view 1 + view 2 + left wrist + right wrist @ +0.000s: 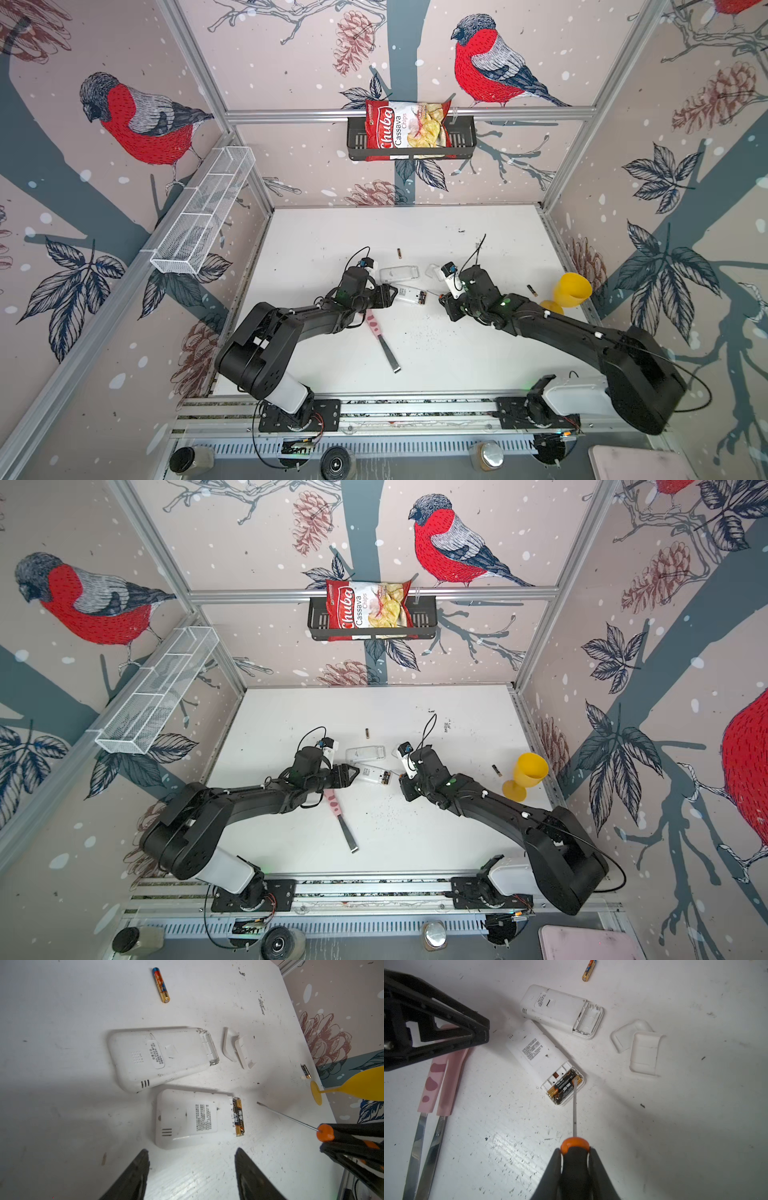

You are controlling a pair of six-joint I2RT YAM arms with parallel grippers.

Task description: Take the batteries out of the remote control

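Squeezing tight, my right gripper (pixel 575 1156) holds the screwdriver (pixel 574 1113) by its black and orange handle. The thin metal rod sticks out in front and points at the open end of the near remote (pixel 537 1053). From my right wrist the tip looks like it lies over the end of the black and gold battery (pixel 563 1086). From my left wrist I see a little gap between the tip and the remote. So I cannot tell if they touch. That battery sits in the slot at the very end of the near remote.

My left gripper (pixel 191 1152) is spread wide and holds nothing. It sits just beside the closed end of the near remote. I cannot tell if it touches.

Just behind the near remote lies the other remote (pixel 158 1057), back side up, with its battery box open. Two white covers (pixel 644 1051) lie near the remotes' open ends, touching each other.

Two batteries lie loose on the table (pixel 332 232). The blue and red battery (pixel 161 985) is past the other remote, toward the back wall. The dark battery (pixel 532 290) lies well off to my right, just beside the yellow cup (pixel 572 289) near the table's edge.

Pink tweezers (pixel 436 1072) lie partly under my left arm. On the back wall a black basket (pixel 463 135) holds a red chip bag (pixel 405 124). A white wire basket (pixel 203 212) hangs on the left wall.
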